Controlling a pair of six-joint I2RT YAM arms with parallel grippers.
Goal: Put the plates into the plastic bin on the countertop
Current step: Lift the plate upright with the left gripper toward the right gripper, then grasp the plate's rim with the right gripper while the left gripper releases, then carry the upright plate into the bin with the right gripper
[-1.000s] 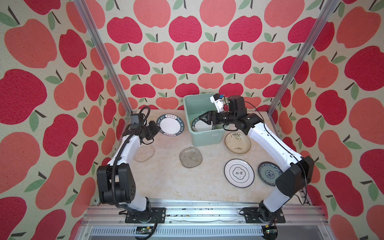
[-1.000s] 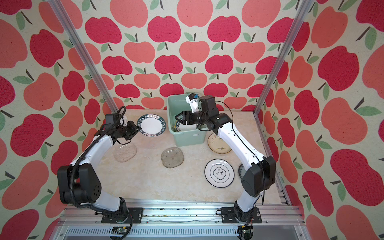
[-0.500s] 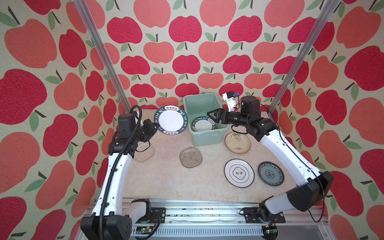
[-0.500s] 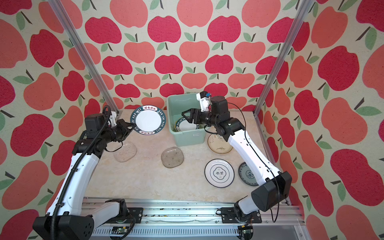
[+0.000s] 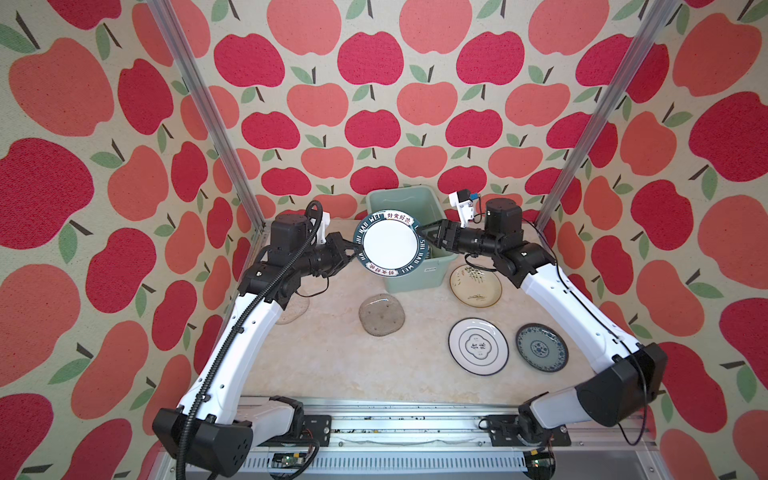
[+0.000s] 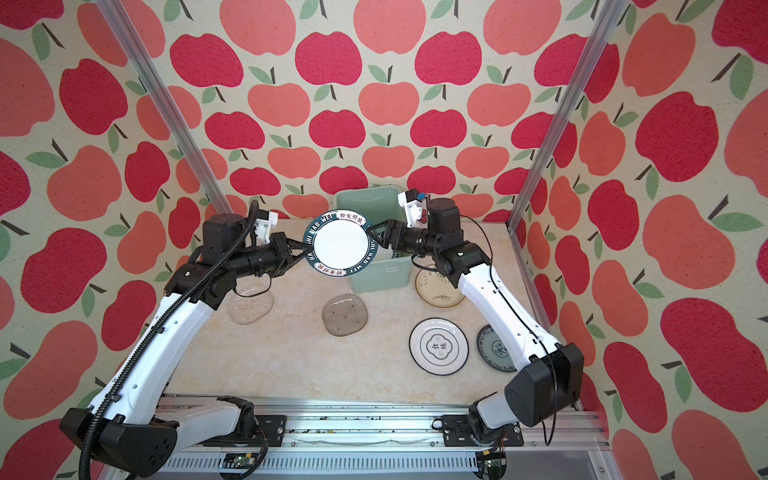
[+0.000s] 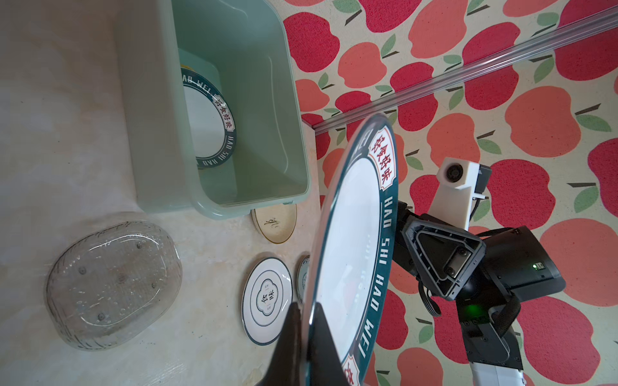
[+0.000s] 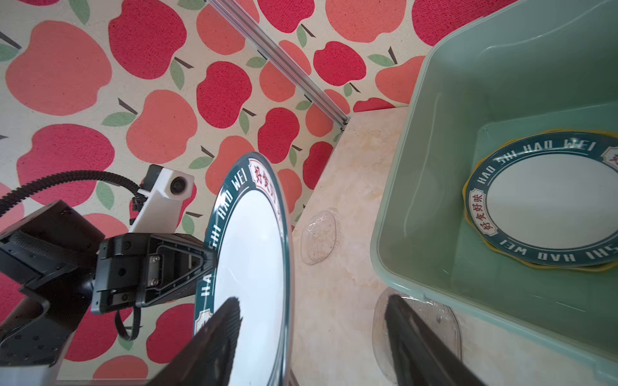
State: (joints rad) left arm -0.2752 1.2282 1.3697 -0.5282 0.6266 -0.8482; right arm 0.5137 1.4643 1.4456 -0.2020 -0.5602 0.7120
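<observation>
We see the left gripper [image 5: 356, 252] pinching a green-rimmed plate [image 5: 390, 245] aloft near the bin [image 5: 415, 277], the right gripper [image 5: 425, 238] open beside it.

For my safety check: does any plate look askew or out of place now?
Yes. The green-rimmed plate is in the air, steeply tilted, pinched at its rim by the left gripper alone; the right gripper is open beside it.

green-rimmed round white plate [image 5: 390, 243], rim lettered white and red | mint-green rectangular plastic bin [image 5: 415, 276] | round cream plate [image 5: 476, 286], dark plant drawing | ring-marked round white plate [image 5: 478, 346], dark emblem | round blue-patterned plate [image 5: 541, 348] | clear glass dish [image 5: 381, 314] | beige marbled desk [image 5: 332, 361] | walls [image 5: 374, 62]: red and coral apples
</observation>
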